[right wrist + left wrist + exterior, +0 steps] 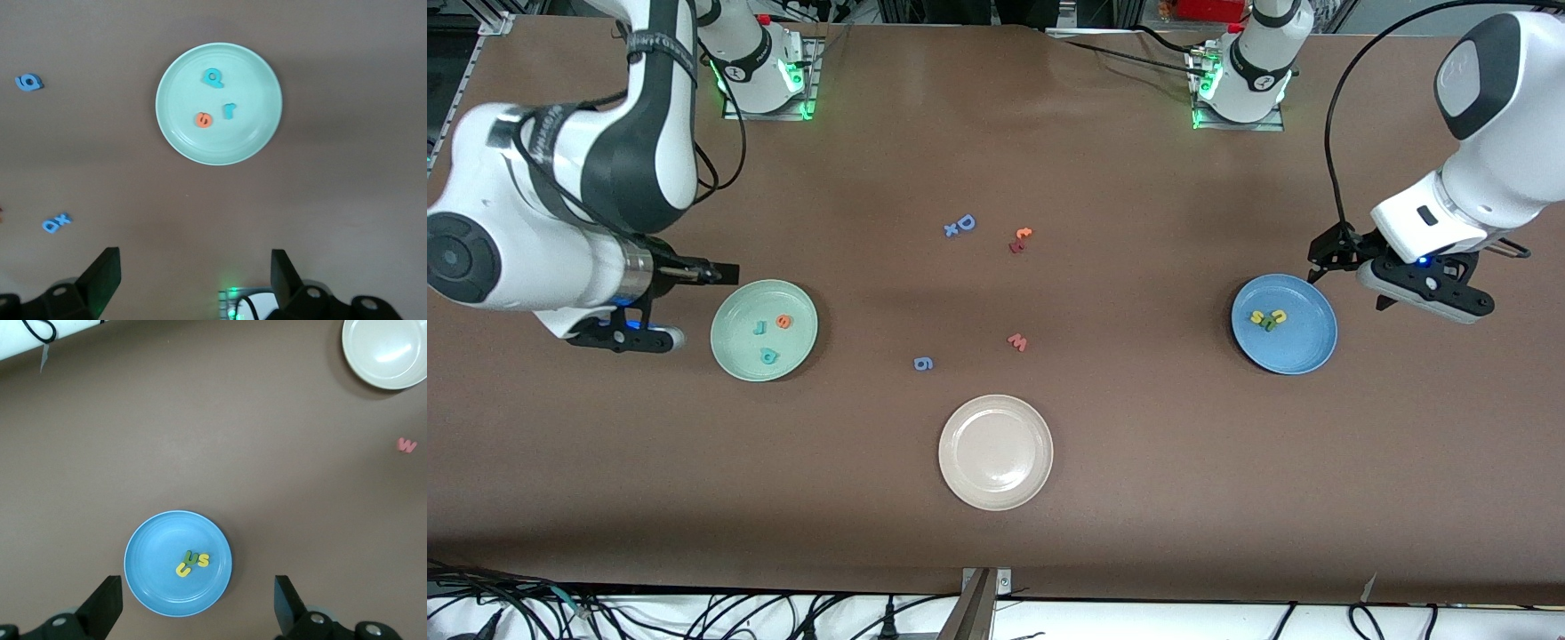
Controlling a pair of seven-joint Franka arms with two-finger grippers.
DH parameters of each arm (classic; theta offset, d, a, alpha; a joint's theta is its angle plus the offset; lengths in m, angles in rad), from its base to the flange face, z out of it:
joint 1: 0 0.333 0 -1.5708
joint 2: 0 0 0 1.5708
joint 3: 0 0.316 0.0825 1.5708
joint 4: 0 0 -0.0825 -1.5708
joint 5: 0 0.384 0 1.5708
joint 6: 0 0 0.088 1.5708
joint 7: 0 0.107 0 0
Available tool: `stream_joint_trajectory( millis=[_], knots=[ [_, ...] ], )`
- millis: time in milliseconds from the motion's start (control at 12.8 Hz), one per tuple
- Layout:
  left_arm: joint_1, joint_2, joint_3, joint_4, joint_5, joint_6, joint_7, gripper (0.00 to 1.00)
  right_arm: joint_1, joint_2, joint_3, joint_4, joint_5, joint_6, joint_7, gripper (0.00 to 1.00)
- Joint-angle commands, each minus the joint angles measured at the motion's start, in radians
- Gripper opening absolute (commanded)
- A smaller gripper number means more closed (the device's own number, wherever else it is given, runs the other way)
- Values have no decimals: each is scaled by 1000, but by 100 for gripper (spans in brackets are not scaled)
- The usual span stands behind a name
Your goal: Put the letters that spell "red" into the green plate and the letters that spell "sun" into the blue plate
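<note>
- Lying in the green plate [734,351] are three letters: orange "e" [783,322], teal "r" [760,327], teal "d" [768,356].
- Three more, yellow "s" [1256,316], yellow "u" [1279,316] and dark green "n" [1268,324], touch in the blue plate [1307,351].
- My right gripper [193,283] hangs beside the green plate, my left gripper [198,607] by the blue plate's edge; both gape wide, empty.

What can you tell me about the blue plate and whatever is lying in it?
The blue plate is round, medium blue, smooth, with a shallow rim. It lies flat on the brown table toward the left arm's end. In it, clustered and touching, lie three tiny foam letters: a yellow "s", a yellow u shape and a dark green u shape.
</note>
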Motion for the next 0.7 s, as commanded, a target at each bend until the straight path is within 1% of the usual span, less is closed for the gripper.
stream_joint_trajectory(
  millis=[0, 78, 157, 235, 313, 392, 470, 548, 627],
  knots=[
    [47, -27, -53, -2, 58, -11, -24, 100, -37, -61, 22, 30, -61, -36, -64, 99],
    [49, -24, -52, 21, 95, -8, -14, 100, -69, -95, 54, 29, -76, -38, -66, 100],
    [46, -19, -52, 56, 117, -4, -24, 100, -106, -136, 100, 26, -105, -24, -67, 100],
    [46, -16, -52, 84, 120, -3, -27, 100, -164, -156, 189, 24, -137, -12, -67, 100],
    [49, -13, -49, 122, 126, -3, -40, 100, -231, -185, 290, 24, -192, 2, -61, 100],
    [56, -18, -38, 142, 120, -17, -65, 100, -282, -216, 396, 14, -257, 23, -50, 100],
    [60, -19, -33, 144, 117, -30, -72, 100, -362, -242, 501, 1, -300, 39, -50, 100],
    [64, -18, -33, 144, 111, -81, -72, 100, -434, -265, 588, -18, -326, 59, -50, 100],
    [69, -25, -33, 144, 85, -140, -87, 100, -491, -292, 646, -55, -336, 83, -49, 100]
  ],
)
